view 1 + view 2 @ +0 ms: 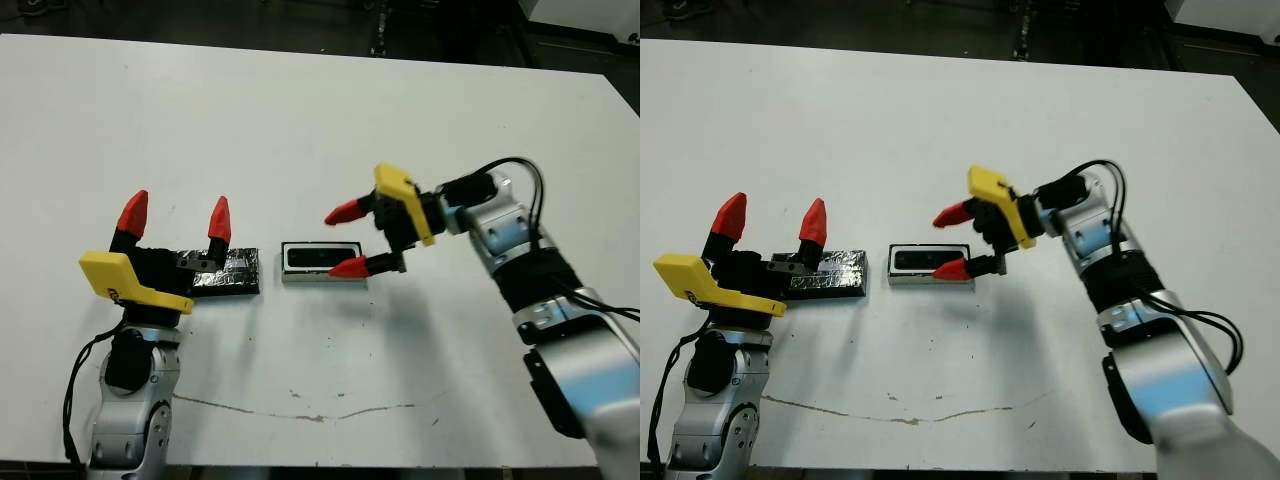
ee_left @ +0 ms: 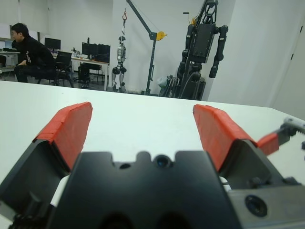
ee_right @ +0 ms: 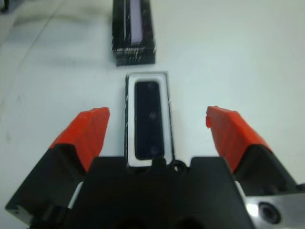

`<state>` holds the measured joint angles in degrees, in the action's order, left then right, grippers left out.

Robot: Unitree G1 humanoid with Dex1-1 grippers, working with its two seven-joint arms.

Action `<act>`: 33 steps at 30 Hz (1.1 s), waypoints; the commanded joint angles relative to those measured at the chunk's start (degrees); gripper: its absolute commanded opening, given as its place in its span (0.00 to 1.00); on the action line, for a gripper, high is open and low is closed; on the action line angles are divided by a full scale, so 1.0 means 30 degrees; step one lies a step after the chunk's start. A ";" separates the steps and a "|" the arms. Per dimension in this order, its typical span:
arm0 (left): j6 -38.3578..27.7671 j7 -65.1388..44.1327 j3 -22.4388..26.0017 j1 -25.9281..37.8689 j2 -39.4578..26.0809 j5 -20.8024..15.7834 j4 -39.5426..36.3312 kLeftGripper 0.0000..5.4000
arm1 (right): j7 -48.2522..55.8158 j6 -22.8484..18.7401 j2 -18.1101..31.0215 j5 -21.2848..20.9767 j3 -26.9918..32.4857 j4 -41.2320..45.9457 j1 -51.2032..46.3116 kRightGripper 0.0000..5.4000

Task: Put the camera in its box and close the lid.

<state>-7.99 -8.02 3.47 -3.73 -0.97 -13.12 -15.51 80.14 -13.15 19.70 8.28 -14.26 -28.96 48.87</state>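
- Both sets of jaws are spread wide and holding nothing: the right gripper (image 1: 349,240) hangs just at the box's right end, the left gripper (image 1: 176,216) sits over the lid.
- The small black oblong camera (image 3: 148,119) already lies flat inside the shallow white-rimmed box (image 1: 322,263).
- The crinkly black foil-like lid (image 1: 232,273) rests just left of the box, not touching it.
- Lid's next, probably: grab it by the long edges, keep it level, square it up before lowering.
- Everything sits on the white table (image 1: 300,120).
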 commanded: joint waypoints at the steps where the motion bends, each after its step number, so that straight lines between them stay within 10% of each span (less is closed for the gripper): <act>1: -0.0209 -0.0461 0.0330 0.0028 -0.0674 0.0139 0.0322 1.00 | -0.0893 -0.1988 0.1189 0.1632 0.1815 0.3023 -0.1929 1.00; 5: -0.0929 -0.1317 0.0759 0.0702 -0.2212 0.0976 0.0840 1.00 | -0.3791 -0.3743 0.1860 0.3616 0.4712 0.7752 -0.5612 1.00; 13: 0.1125 -0.6627 0.1716 0.2662 -0.7458 -0.1032 0.1100 1.00 | -1.1320 -0.3825 -0.0122 0.5190 0.8549 1.4404 -1.3819 0.96; 24: 0.3495 -1.6121 -0.0112 0.7802 -1.4219 -0.1407 0.4884 1.00 | -1.3405 0.0639 -0.1993 0.6092 0.9287 1.4546 -1.8048 0.64; 33: 0.2591 -2.6372 -0.3102 1.3242 -1.3470 -0.2047 1.3260 1.00 | -1.4427 0.1680 -0.1840 0.5627 0.8629 1.4128 -1.8123 0.37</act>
<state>0.07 -84.91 -4.79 34.71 -42.22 -19.40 21.69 37.47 -8.97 13.48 25.69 11.87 14.21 -5.17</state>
